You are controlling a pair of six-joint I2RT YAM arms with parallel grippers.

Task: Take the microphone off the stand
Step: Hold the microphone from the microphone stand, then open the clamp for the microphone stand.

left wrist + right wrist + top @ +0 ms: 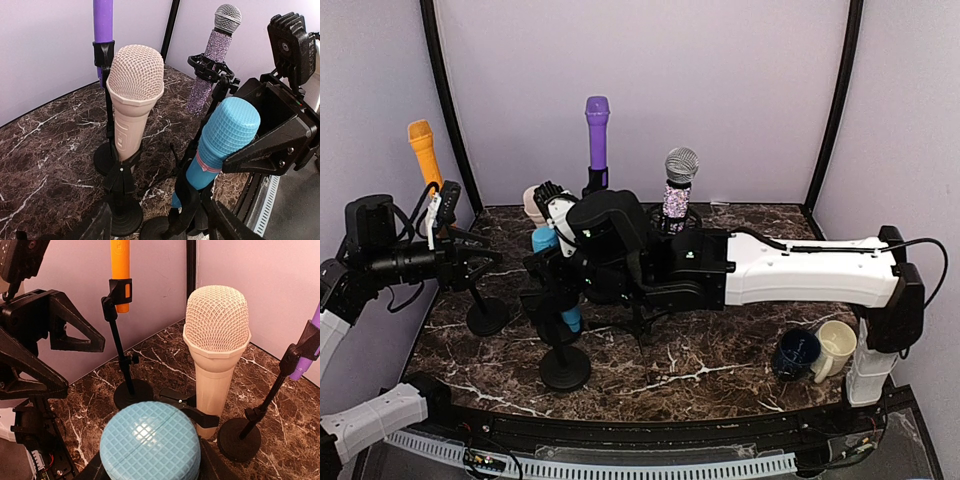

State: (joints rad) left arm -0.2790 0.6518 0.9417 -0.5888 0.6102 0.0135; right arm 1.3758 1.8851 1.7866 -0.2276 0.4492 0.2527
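Blue plastic microphone with a waffle-grid head (227, 132): the item to be removed. You will find it left of the middle of the dark marble-patterned table (720, 350), seated in the clip of a black round-based desk stand (565, 368). It is near upright with a slight lean, tail down in the clip and head free above.

Your right gripper (552, 278): reaches across from the right side and pinches the blue microphone on its body just under the head. The left wrist view shows one black finger laid against the barrel. The right wrist view looks onto the top of the head from close above, so your grip sits on the long axis.

Your left gripper (486, 266): spread wide, nothing in it, near the stand on its left and facing it, touching neither stand nor microphone.

Deciding relation: the long axis runs up and out of the clip, and the right arm is the one on it. You will likely need to draw upward along that axis; a sideways pull would probably tip the stand. The left arm sits where it could steady the stem.

Neighbours:
- Cream mesh-headed microphone (135, 85), just beside the blue one and the likeliest to be knocked.
- Orange microphone (424, 150), purple microphone (597, 130) and glitter-covered microphone (677, 195), farther back.
- Dark blue mug (797, 352) and cream mug (837, 342), well apart at the right.
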